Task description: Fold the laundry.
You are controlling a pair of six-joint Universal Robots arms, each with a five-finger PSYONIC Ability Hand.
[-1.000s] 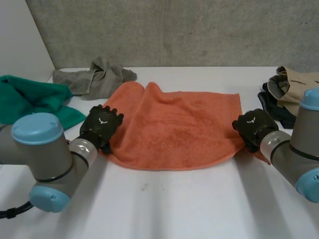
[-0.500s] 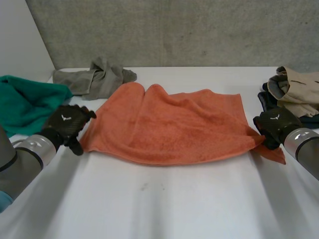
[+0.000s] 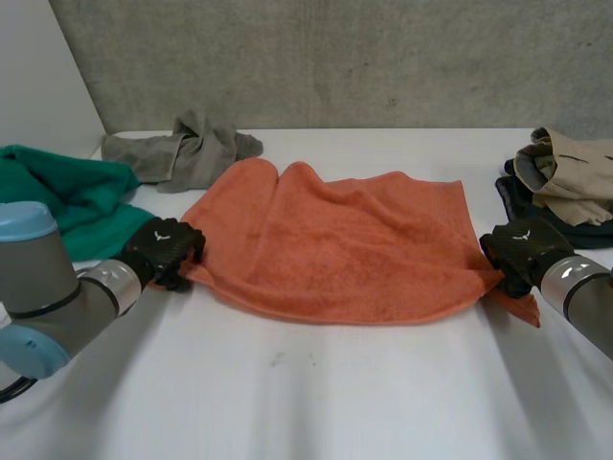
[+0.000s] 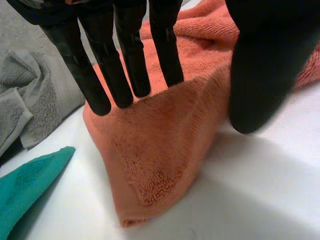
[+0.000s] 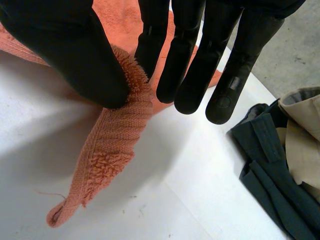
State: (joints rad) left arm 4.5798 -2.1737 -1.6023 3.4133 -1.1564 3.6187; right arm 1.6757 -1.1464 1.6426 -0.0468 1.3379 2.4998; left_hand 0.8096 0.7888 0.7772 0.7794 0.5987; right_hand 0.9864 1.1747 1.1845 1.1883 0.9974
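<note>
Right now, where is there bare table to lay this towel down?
Bare: the wide table strip in front of the towel; a narrow strip behind it. Crowded: green cloth and grey cloth at left, clothes pile at right.

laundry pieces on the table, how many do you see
5: orange towel mid-table, green cloth and grey cloth at the left, beige garment atop a dark garment at the right; more may hide beneath them.

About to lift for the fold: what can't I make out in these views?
Head view: the green cloth is cut off by the edge and partly behind the left arm; the clothes pile is cut off by the edge too.
Right wrist view: the thumb of the right hand covers where it pinches the orange towel.
</note>
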